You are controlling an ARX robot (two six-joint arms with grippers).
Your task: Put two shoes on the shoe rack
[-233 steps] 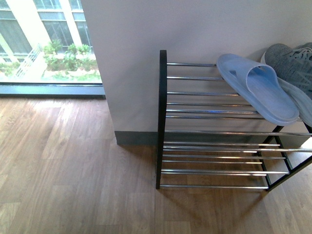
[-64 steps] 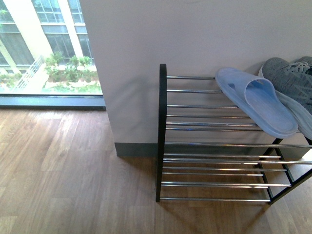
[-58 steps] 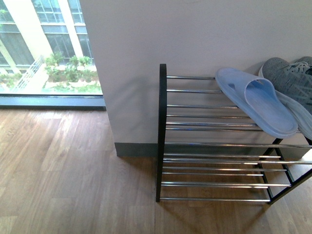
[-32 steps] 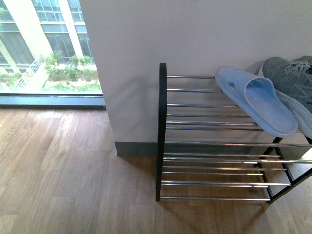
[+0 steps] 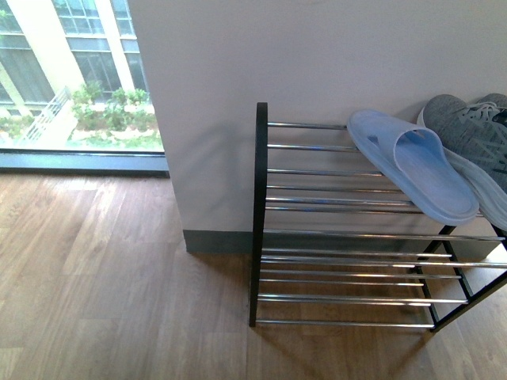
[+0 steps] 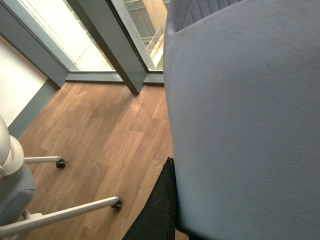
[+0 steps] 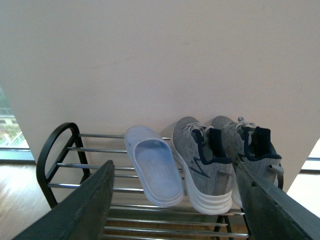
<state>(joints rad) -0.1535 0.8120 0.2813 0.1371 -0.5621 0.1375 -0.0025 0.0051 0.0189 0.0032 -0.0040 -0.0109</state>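
Both grey shoes stand side by side on the top tier of the shoe rack (image 7: pixel 75 167), toes toward the wall: one (image 7: pixel 202 165) next to a light blue slipper (image 7: pixel 152 172), the other (image 7: pixel 252 155) beyond it. My right gripper (image 7: pixel 180 220) is open, held back from the rack, its dark fingers (image 7: pixel 85 210) framing the shoes with nothing between them. The front view shows the shoe rack (image 5: pixel 317 172), the slipper (image 5: pixel 416 166) and one shoe (image 5: pixel 471 131) at the right edge. My left gripper (image 6: pixel 167 172) is shut, empty, beside a grey-blue padded surface (image 6: pixel 240 125).
The rack stands against a white wall (image 5: pixel 317 55) with a grey baseboard (image 5: pixel 214 241) on a wooden floor (image 5: pixel 103 285). A floor-level window (image 5: pixel 71 79) lies to the left. White chair legs on castors (image 6: pixel 65 212) show in the left wrist view.
The front view has shifted: the rack first sank lower in the picture, then drifted slightly left. Slipper and shoes have stayed put on the rack.
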